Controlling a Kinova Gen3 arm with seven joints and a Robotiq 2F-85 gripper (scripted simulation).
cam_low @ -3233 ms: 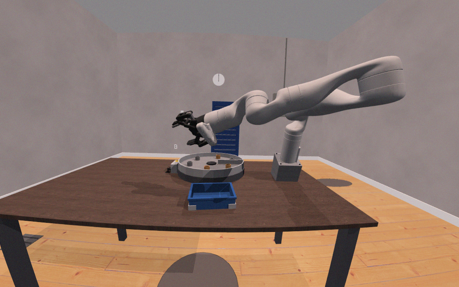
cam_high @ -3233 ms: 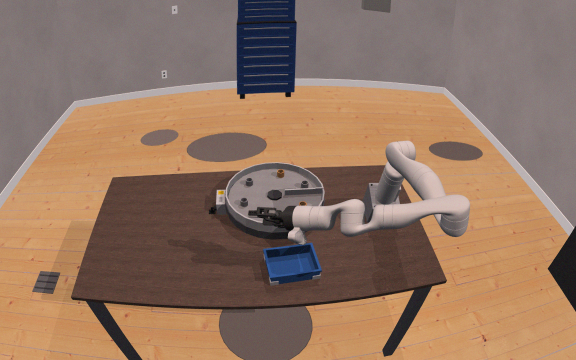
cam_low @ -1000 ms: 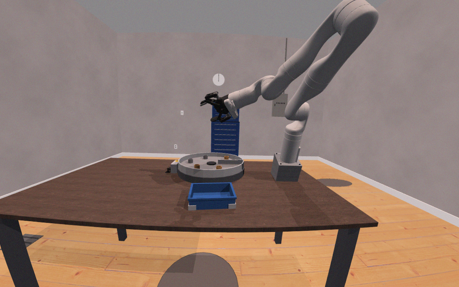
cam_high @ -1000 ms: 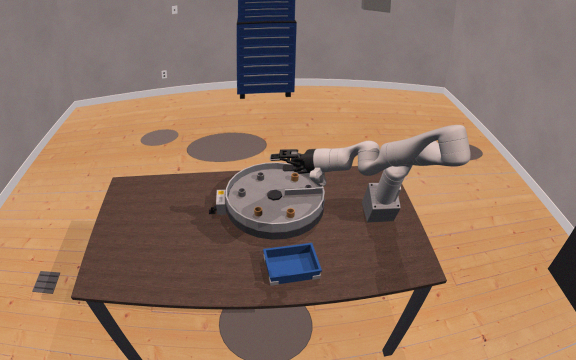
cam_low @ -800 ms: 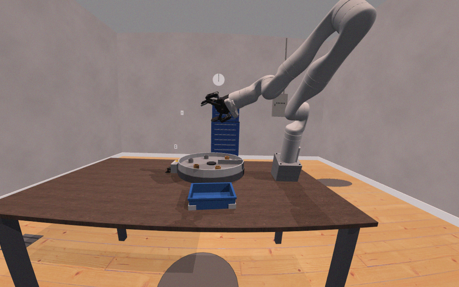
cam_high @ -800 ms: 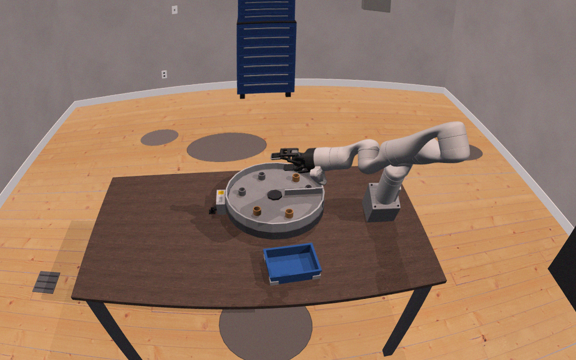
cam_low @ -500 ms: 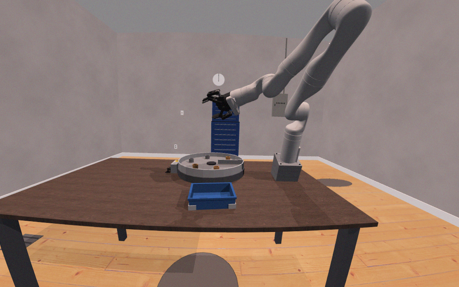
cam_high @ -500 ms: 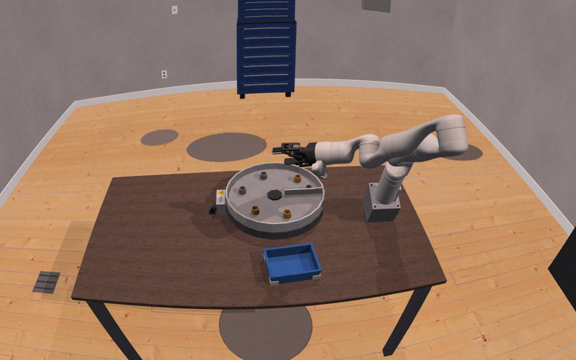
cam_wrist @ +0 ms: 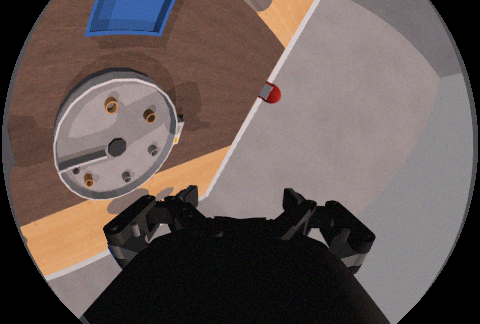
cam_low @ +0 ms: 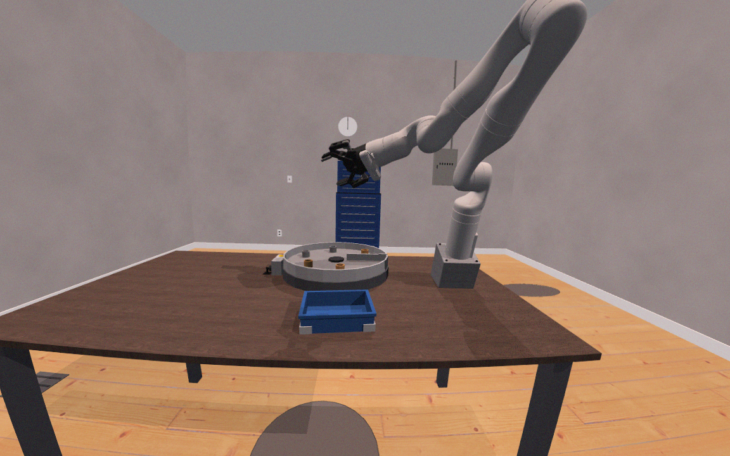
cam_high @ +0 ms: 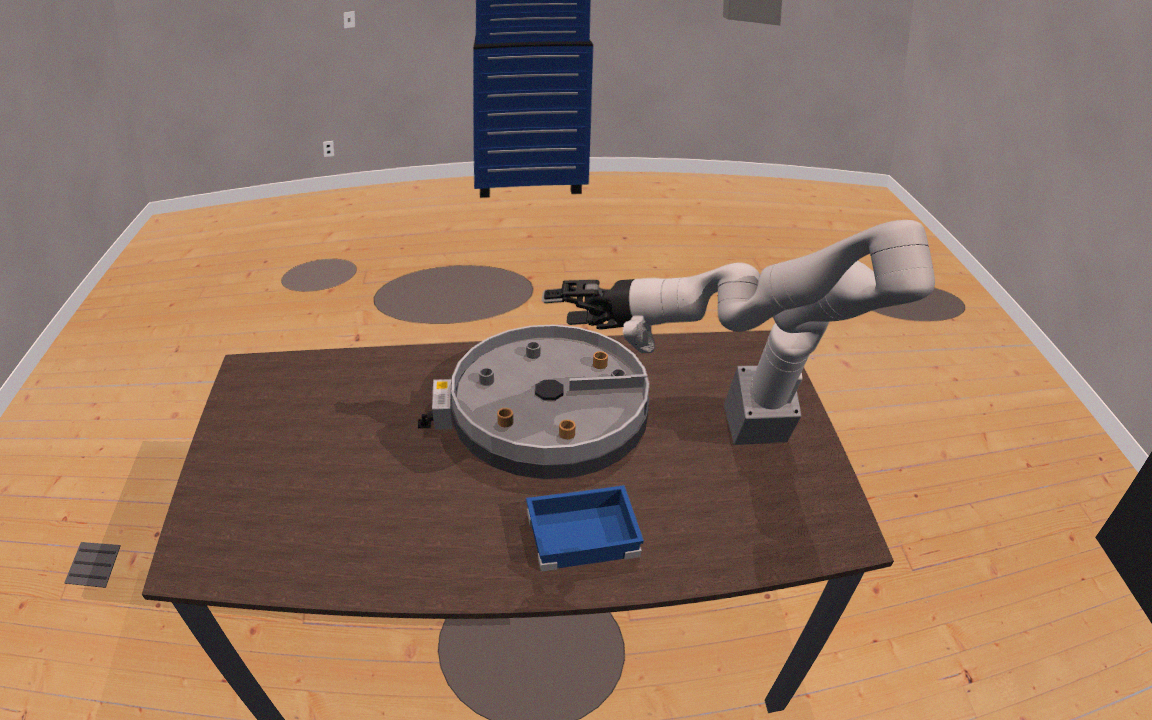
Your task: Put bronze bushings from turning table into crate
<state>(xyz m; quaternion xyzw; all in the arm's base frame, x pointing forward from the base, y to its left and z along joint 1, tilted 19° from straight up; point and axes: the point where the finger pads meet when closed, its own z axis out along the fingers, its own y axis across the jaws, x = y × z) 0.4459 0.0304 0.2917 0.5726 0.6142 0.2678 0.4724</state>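
The round grey turning table (cam_high: 550, 396) stands on the dark wooden table. Three bronze bushings sit on it: one at the back right (cam_high: 600, 360), one at the front left (cam_high: 505, 417), one at the front (cam_high: 567, 429). Steel bushings stand at the back (cam_high: 533, 350), at the left (cam_high: 485, 377) and by the right rim (cam_high: 618, 372). The blue crate (cam_high: 584, 525) in front of the turning table is empty. My gripper (cam_high: 565, 304) (cam_low: 343, 164) is open and empty, high above the turning table's far edge. The wrist view shows the turning table (cam_wrist: 116, 135) and the crate (cam_wrist: 134, 4) far below.
The arm's grey base block (cam_high: 762, 407) stands to the right of the turning table. A small control box (cam_high: 441, 401) sits at its left side. A fixed grey bar (cam_high: 605, 382) lies across the disc's right half. A blue drawer cabinet (cam_high: 533, 94) stands by the far wall.
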